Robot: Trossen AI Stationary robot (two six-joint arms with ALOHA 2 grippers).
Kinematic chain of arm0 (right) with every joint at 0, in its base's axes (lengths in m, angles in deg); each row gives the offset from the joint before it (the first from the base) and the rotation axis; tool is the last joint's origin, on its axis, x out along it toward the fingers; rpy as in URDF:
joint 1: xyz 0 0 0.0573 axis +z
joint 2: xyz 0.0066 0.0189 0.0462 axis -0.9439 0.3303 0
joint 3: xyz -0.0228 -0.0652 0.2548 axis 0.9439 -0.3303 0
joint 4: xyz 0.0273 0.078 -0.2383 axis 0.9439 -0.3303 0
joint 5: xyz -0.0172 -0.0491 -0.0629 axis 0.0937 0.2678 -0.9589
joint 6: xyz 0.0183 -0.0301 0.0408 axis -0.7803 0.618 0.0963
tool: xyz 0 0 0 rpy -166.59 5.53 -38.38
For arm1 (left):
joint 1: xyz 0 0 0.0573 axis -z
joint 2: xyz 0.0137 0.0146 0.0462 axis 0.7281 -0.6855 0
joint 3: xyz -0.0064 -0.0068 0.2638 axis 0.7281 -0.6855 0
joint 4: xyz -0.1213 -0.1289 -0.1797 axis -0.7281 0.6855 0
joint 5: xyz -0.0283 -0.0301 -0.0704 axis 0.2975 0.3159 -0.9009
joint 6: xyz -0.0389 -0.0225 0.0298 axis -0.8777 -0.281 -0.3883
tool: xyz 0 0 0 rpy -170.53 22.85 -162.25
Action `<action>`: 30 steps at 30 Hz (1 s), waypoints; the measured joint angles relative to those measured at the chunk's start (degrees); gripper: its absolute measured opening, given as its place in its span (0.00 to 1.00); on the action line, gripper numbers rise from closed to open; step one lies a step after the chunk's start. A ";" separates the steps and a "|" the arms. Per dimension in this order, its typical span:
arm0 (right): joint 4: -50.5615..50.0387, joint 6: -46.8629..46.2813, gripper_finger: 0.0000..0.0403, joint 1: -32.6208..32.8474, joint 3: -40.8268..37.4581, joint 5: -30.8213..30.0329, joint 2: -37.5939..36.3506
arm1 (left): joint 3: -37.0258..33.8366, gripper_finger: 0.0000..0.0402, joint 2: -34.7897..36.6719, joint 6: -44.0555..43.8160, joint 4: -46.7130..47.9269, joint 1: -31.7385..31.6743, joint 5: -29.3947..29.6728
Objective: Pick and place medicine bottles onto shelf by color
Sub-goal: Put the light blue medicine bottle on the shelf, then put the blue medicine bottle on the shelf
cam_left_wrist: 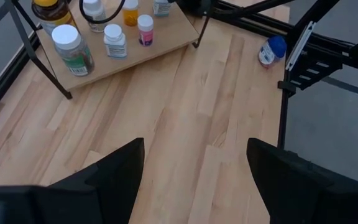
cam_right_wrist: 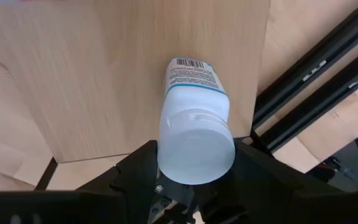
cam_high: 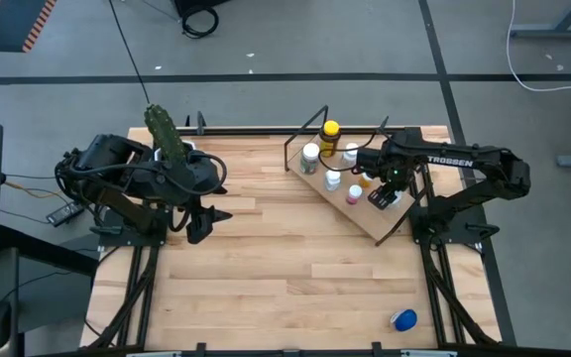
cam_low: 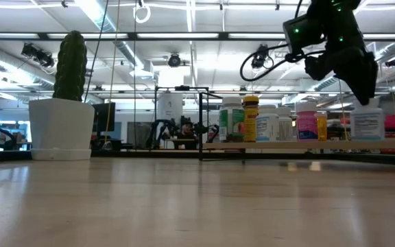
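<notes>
Right wrist view showed the right gripper [cam_right_wrist: 194, 163] clamped on a white-capped bottle [cam_right_wrist: 196, 127], held over the shelf [cam_right_wrist: 104, 74] near that board's end and close to its black frame. In the high view this gripper [cam_high: 385, 194] hung above the near-right part of the shelf [cam_high: 337, 203], with the other bottles [cam_high: 333, 164] standing further along the board toward its far-left end, the yellow-capped bottle [cam_high: 329, 130] farthest.

To place well, the bottle should have been lowered upright, base flat on the wood, and released only once it rested; whether the base already touched the board could not be judged from these views. White-capped bottles [cam_left_wrist: 114, 38] stood mid-shelf, so a spot beside them suited the colour rule.

Open board remained around the held bottle, but the shelf edge and frame rail lay just beside it, leaving little margin on that side. A blue-capped bottle [cam_high: 403, 319] lay on the table [cam_high: 266, 268] near the front right corner, well apart. The left gripper [cam_left_wrist: 194, 171], fingers apart, waited at the table's left side beside the cactus pot [cam_high: 170, 139].
</notes>
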 joint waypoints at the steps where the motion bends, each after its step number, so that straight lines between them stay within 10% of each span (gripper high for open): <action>1: -0.12 -0.09 0.51 0.00 0.17 -0.28 0.00 | 0.00 0.72 0.00 -0.05 0.08 0.00 0.00; 30: -4.74 -16.39 0.68 6.62 14.47 3.36 -2.27 | 0.00 0.72 0.00 -0.05 0.02 -0.01 -2.43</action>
